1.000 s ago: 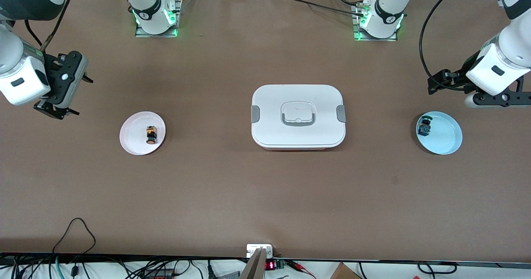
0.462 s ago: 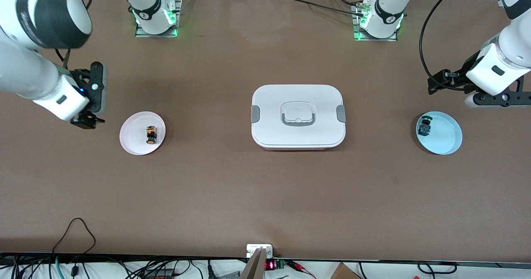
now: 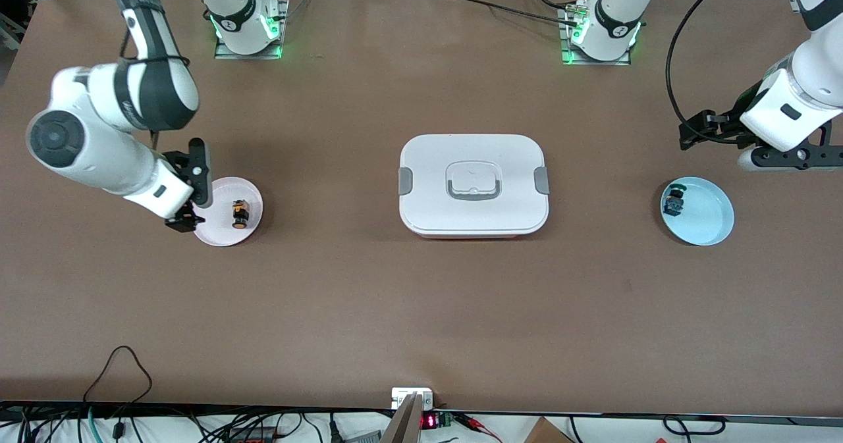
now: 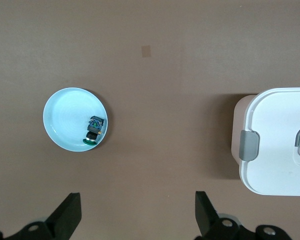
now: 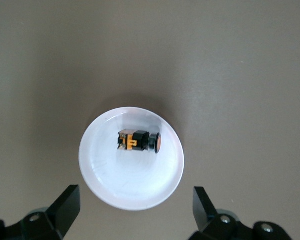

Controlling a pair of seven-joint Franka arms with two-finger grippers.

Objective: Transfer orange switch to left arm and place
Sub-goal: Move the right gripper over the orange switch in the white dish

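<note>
A brown bench holds three things in a row. The orange switch lies on its side in a small white plate toward the right arm's end. The white box sits closed at the middle. A pale blue plate with a green switch lies toward the left arm's end.

Over the past second the right arm has swung in from the bench's edge, and the right claw now hovers over the white plate's rim, fingers spread wide and empty. This looks like the approach to the first pickup; nothing is grasped yet.

The left claw waits wide open and empty, near the blue plate.

The right wrist view shows the orange switch's black cap and orange body clearly, centred ahead of the open fingers; the front view shows only a speck.
</note>
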